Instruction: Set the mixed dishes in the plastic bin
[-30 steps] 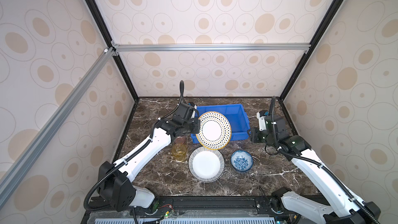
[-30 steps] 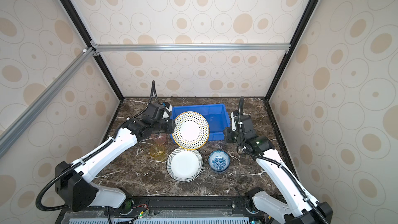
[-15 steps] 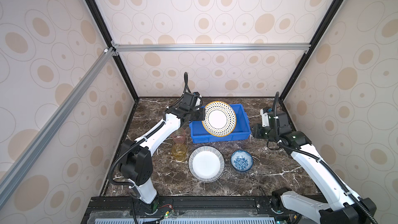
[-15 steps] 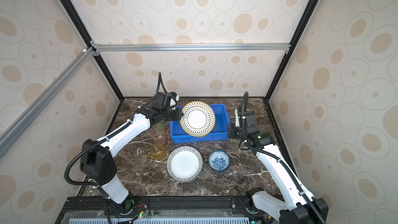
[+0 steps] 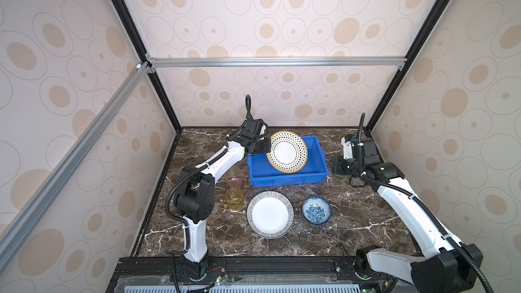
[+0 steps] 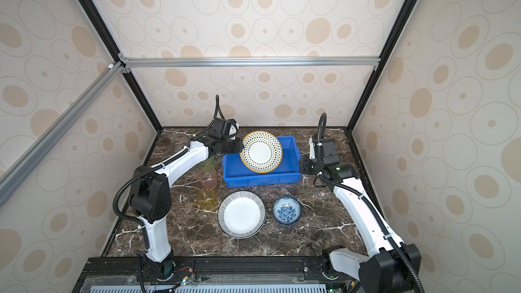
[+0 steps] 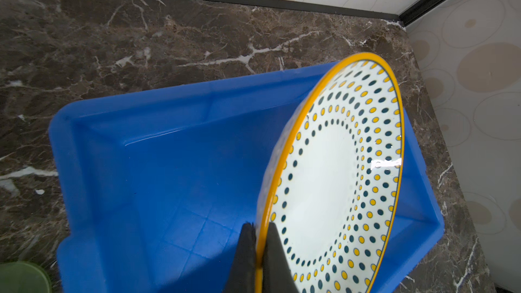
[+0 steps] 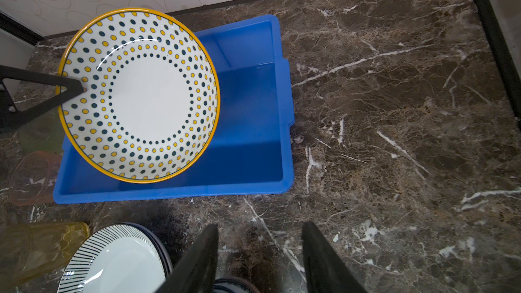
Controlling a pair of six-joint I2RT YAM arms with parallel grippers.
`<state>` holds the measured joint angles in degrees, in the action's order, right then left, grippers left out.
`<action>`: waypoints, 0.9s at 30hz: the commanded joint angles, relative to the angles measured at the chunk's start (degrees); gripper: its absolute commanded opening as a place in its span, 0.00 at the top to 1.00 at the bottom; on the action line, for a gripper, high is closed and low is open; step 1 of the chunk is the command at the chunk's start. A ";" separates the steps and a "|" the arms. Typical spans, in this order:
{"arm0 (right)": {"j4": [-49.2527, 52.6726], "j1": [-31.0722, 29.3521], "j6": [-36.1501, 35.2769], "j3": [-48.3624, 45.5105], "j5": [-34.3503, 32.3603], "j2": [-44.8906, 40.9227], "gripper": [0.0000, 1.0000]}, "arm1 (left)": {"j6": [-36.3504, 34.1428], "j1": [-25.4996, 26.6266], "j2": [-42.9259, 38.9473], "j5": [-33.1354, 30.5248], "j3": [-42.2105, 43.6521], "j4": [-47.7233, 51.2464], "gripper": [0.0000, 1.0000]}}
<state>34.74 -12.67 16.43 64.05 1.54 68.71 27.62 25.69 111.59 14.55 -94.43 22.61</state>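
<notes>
White plate (image 5: 287,152), yellow-teal dots, yellow rim; blue bin (image 5: 287,180); blue-floral bowl (image 5: 316,210); yellow cup (image 5: 234,199).

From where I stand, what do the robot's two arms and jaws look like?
The left arm and right arm match: white rounded links between chunky black joints, with a black ribbed cable hose strapped alongside each. The left gripper and right gripper are black, ending in flat, tapering jaws.

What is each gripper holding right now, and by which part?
The left gripper pinches the dotted plate by its rim, tilted over the bin. The right gripper is open, holding nothing.
</notes>
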 commanded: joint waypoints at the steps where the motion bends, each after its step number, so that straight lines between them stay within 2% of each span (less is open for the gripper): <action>1: 0.68 0.49 -0.43 2.09 0.60 1.23 0.49 | 1.73 -0.80 0.38 3.64 -5.61 -6.57 1.00; 7: 0.42 0.67 -0.43 2.20 0.88 2.29 0.49 | 2.22 -0.82 3.52 4.97 -7.49 -6.35 1.00; 27: 0.23 0.80 -0.29 1.16 2.77 3.47 0.49 | 4.07 -0.38 8.75 7.60 -6.09 -6.07 1.00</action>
<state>34.68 -12.27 16.43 64.73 4.12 72.12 29.65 25.39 121.32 19.05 -97.43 21.52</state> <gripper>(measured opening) 0.512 0.063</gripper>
